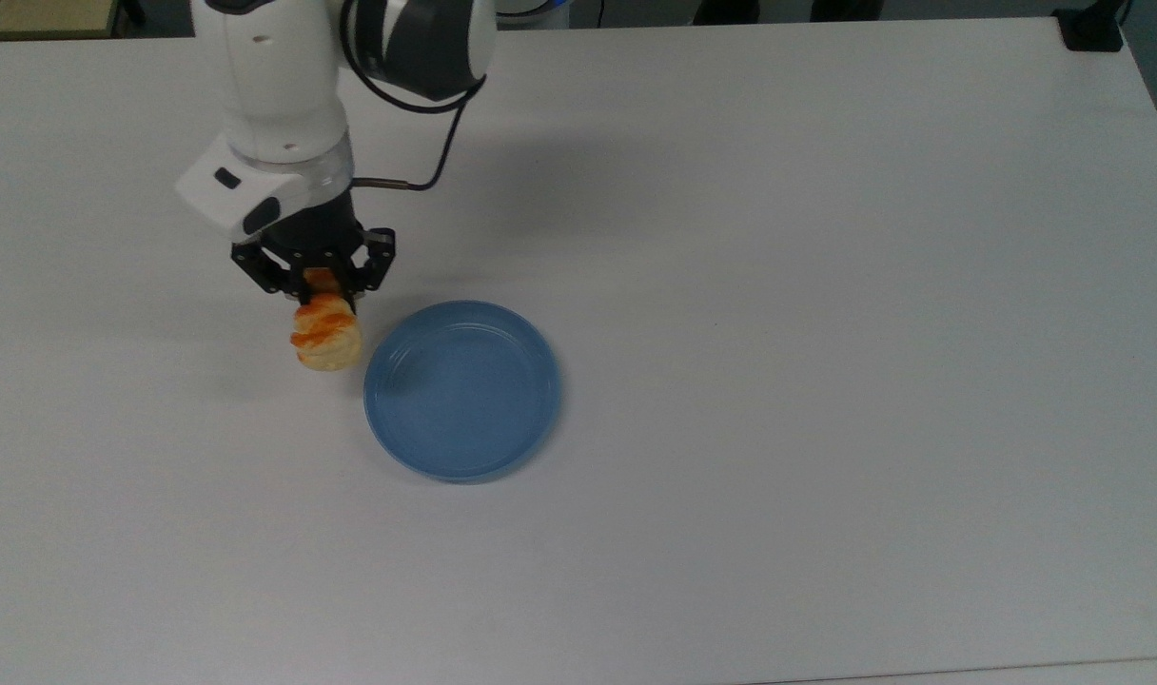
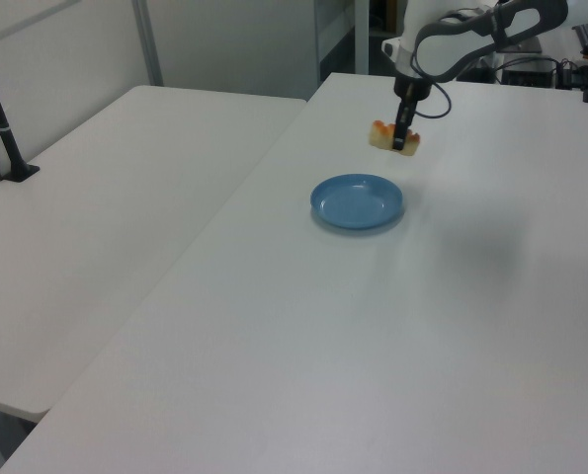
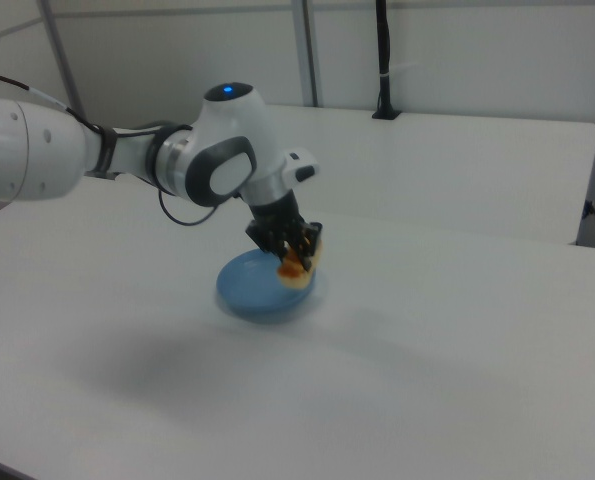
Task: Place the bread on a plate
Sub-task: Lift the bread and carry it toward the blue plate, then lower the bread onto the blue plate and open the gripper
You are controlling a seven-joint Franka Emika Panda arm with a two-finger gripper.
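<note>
- One arm is over the white table (image 1: 826,285), and its gripper (image 1: 317,285) is clamped on the bread (image 1: 326,335), fingers pinching the roll at its upper end.
- In the top view the bread hangs below the black fingers, glossy orange-brown top showing, pale yellow body underneath.
- The bread is off the table: the left view shows it (image 2: 393,136) in the air above the surface, with the gripper (image 2: 402,133) coming straight down onto it.
- The plate (image 1: 461,390), blue and round, lies flat near the table's middle with nothing on it.
- From the plate's centre in the top view, the bread sits at about 10 o'clock, just beside the rim and not over the dish.
- In the left view the bread is at about 1 o'clock from the plate (image 2: 357,201).
- The right view puts the bread (image 3: 297,265) in front of the plate (image 3: 262,290), overlapping its rim, with the gripper (image 3: 289,248) above.
</note>
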